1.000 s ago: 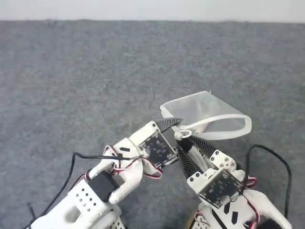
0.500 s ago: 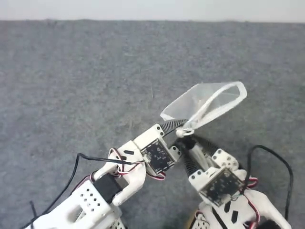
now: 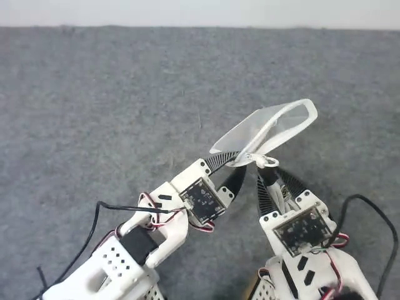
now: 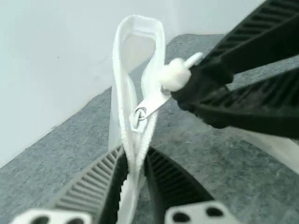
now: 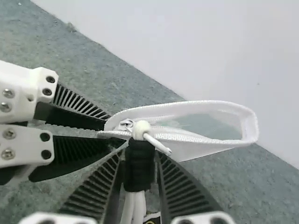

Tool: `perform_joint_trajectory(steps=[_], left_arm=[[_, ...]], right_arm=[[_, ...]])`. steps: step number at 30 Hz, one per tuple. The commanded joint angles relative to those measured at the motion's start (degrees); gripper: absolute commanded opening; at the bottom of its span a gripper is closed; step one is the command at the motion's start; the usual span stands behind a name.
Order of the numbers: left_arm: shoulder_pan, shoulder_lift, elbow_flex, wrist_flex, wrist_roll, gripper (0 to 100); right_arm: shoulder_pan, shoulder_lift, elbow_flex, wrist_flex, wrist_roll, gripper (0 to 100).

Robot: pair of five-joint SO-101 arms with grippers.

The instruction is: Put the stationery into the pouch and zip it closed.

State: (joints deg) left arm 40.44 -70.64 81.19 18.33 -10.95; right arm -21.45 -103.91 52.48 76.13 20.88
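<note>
Two arms: they stand side by side at the near edge of the grey table (image 3: 94, 112), and their grippers meet at one end of the pouch.
Pouch (image 3: 275, 128): a see-through white mesh bag with a white edge band. It is held up off the table and tilts up and away from the arms toward the pale wall (image 3: 187, 12).
Pouch, seen from the wrists: from the left wrist its white band (image 4: 135, 70) rises as a narrow loop. From the right wrist it lies as a long flat oval (image 5: 201, 126) in front of the wall.
Left gripper (image 3: 236, 165): its ribbed black jaws are closed tight on the pouch's white zip tape at the near end. The tape runs straight up out of them in its own view (image 4: 133, 168), and the right wrist view shows it from the side (image 5: 100, 133).
Zip pull (image 4: 142, 112): a small metal tab on the tape just beyond the left jaws. A white bead (image 5: 140, 129) and a black toggle are tied to it.
Right gripper (image 3: 275, 178): clamped on the black toggle of the pull, just beside the left gripper. The toggle stands upright between its jaws (image 5: 140, 172), and the left wrist view shows it close by (image 4: 201, 91).
Zip: past the tab, the two white tapes stand apart.
Contents: I cannot tell through the mesh.
</note>
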Motion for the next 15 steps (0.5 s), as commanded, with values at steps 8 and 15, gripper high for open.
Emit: perform_joint_trajectory(steps=[8, 15], left_arm=[[-0.88, -1.05, -5.05, 8.18, 0.62, 1], [-0.88, -1.05, -4.97, 8.18, -1.49, 1]], right_arm=[[1.71, -0.13, -0.7, -3.82, -0.18, 0.6], [15.78, -0.13, 4.66, -13.32, -4.75, 0.6]])
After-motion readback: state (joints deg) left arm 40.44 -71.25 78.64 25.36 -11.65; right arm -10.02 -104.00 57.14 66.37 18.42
